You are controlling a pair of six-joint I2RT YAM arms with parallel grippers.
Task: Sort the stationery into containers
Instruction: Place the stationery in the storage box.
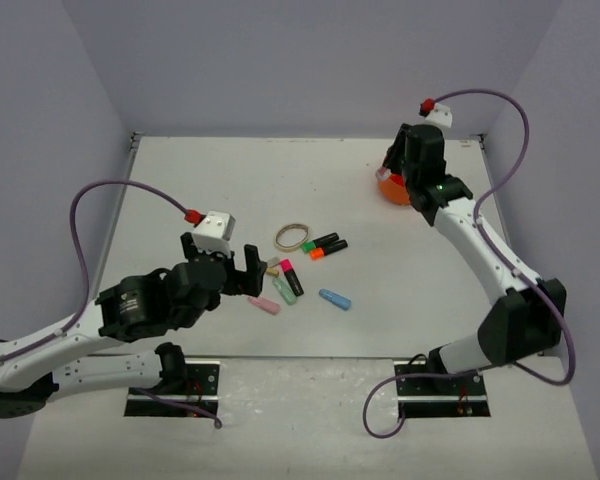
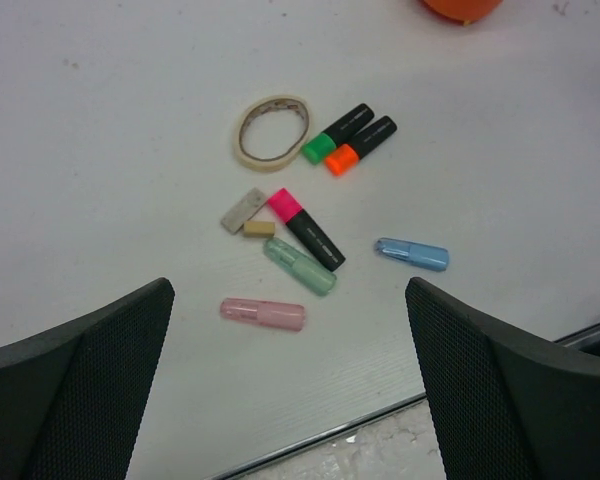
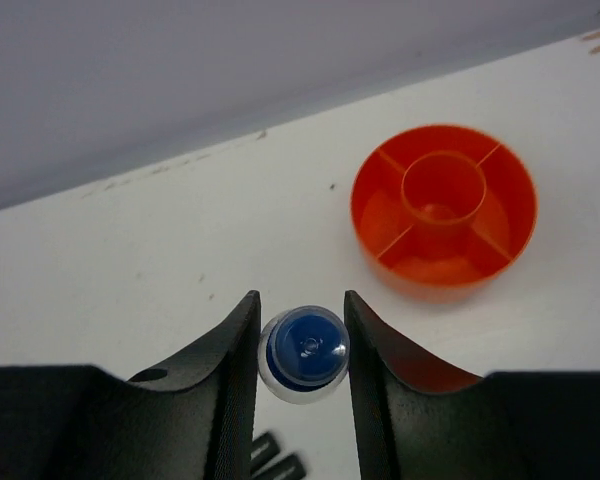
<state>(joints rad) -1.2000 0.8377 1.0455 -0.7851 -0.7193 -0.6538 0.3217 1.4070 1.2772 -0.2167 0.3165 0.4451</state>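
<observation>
Right fingers (image 3: pixel 230 385) are pinched on a small clear glue bottle (image 3: pixel 303 352) with a round glossy blue cap, apart from the round orange plastic tub (image 3: pixel 430 288) with spoke-like dividers. Left fingers (image 2: pixel 90 390), black and mesh-textured, are spread wide around nothing, over a capsule-shaped pink highlighter (image 2: pixel 263 313), a blocky pink-capped highlighter (image 2: pixel 305 228) and a tan band loop (image 2: pixel 242 150) on the matte white surface (image 2: pixel 100 150)

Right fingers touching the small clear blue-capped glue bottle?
Touching. Right wrist view: both black fingers press the sides of the small clear blue-capped bottle, no gap either side.
</observation>
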